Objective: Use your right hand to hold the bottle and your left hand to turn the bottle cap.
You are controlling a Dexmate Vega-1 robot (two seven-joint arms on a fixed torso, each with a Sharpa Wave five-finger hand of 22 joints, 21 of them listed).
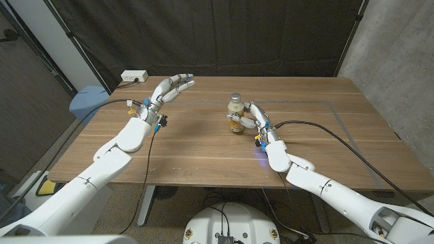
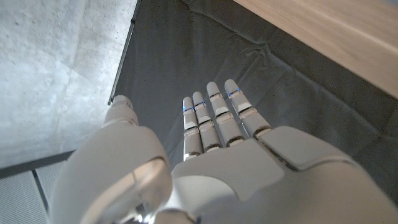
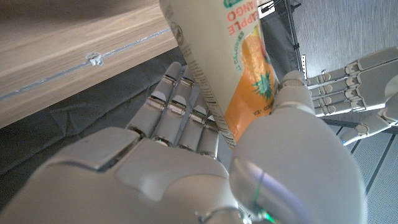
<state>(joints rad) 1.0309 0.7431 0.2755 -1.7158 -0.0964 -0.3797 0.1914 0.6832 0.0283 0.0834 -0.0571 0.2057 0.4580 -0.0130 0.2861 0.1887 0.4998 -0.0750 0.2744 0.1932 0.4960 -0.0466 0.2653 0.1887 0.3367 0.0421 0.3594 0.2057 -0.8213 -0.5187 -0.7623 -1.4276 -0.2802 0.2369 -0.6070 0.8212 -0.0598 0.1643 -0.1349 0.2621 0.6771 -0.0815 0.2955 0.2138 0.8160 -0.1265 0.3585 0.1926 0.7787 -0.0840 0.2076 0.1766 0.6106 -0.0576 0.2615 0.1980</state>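
Both hands differ: right hand grips the bottle, left hand spread, holding nothing.

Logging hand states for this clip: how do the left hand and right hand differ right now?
The right hand grips the bottle, fingers wrapped around its label; the left hand holds nothing, fingers straight. The right hand sits low at the table; the left hand is raised, away from the bottle. Both are white.
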